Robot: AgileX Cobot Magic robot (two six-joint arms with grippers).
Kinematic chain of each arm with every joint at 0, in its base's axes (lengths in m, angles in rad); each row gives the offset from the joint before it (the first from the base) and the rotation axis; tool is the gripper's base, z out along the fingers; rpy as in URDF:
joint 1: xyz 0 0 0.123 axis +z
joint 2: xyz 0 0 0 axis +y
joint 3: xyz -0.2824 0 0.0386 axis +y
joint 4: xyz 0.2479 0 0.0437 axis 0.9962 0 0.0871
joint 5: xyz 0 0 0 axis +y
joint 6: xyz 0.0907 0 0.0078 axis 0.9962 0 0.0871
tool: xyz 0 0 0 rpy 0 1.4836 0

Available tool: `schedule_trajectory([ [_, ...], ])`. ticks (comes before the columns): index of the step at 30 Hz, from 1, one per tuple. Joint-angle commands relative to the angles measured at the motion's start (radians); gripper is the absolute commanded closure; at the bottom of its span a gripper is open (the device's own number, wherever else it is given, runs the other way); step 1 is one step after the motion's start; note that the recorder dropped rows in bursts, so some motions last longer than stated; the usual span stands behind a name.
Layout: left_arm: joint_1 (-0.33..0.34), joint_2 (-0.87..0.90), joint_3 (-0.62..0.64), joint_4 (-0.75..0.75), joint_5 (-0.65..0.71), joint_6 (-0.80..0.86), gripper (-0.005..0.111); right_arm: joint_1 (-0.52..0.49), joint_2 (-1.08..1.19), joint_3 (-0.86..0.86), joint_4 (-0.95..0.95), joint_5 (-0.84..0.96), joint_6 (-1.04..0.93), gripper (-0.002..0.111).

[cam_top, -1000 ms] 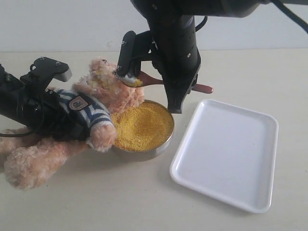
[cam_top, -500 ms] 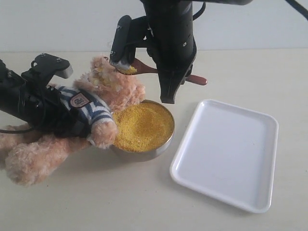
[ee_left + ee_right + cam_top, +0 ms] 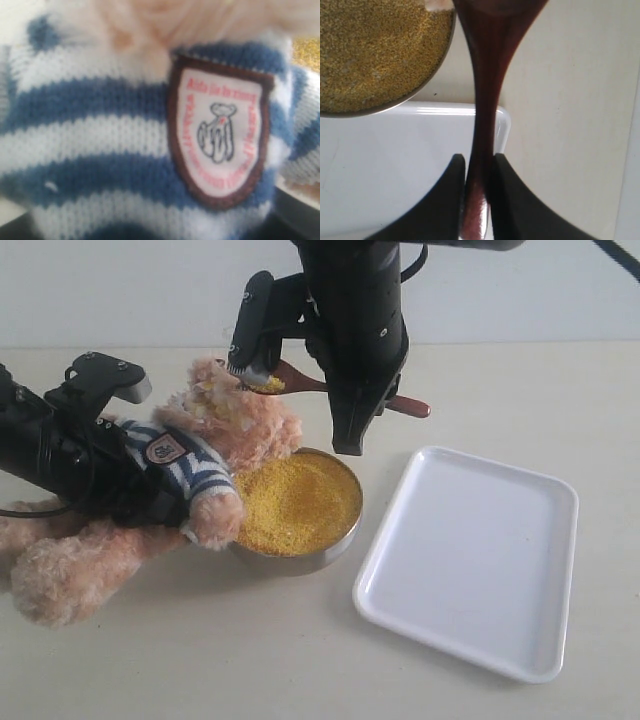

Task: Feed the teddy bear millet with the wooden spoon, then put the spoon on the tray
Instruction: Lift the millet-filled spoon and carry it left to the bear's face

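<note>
Though the black arm (image 3: 360, 330) hides its mid-handle, one reddish-brown wooden spoon (image 3: 408, 406), pinched by the right gripper (image 3: 479, 170), holds yellow millet (image 3: 266, 385) at one striped-shirted teddy bear's (image 3: 240, 425) face; the left gripper (image 3: 125, 445) clasps its torso; one white rectangular tray (image 3: 470, 560) lies apart.

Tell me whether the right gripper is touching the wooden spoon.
Touching. The right wrist view shows the right gripper with both fingers pressed against opposite sides of the wooden spoon at its handle, with no gap.
</note>
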Motion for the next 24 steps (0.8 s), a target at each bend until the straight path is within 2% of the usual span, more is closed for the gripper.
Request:
schedule_trajectory([
  [1,-0.005,-0.004,-0.006,-0.008,-0.002,-0.006,0.103,-0.002,-0.008,-0.006,0.000,0.005,0.008,0.109],
  [13,-0.005,-0.004,-0.006,-0.004,0.021,-0.006,0.103,-0.002,0.017,-0.004,0.030,0.005,0.049,0.109],
  [24,-0.005,-0.004,-0.006,0.023,0.043,-0.028,0.103,-0.002,0.011,-0.004,0.158,0.005,0.084,0.109],
])
